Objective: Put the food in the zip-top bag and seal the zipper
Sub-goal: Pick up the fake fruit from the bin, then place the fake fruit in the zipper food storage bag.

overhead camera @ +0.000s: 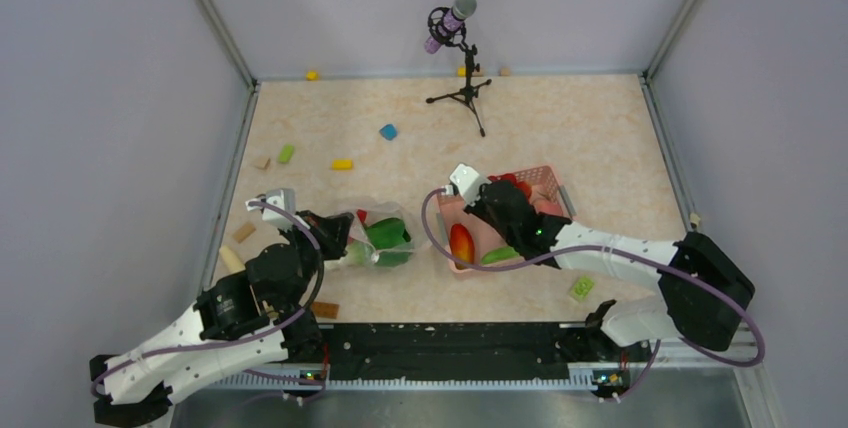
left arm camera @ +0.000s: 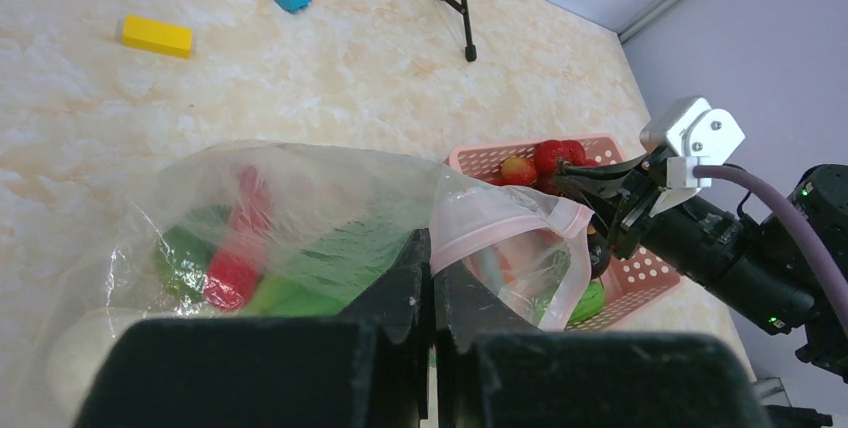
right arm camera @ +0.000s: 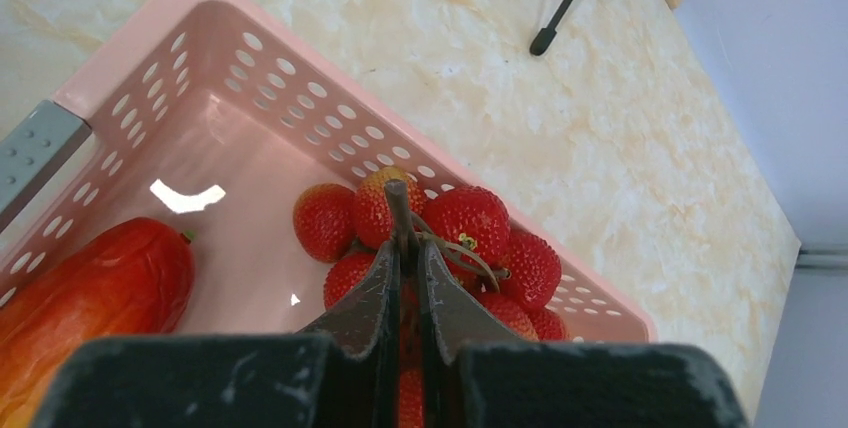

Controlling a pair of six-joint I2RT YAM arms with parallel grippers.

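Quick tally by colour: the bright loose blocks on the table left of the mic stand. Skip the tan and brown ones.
yellow blocks: 2
blue block: 1
green block: 1
Total: 4

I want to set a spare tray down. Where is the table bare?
Bare: far right, between microphone stand and right wall; and mid-table, between the blue block and the pink basket. Crowded: near strip, zip-top bag to basket.
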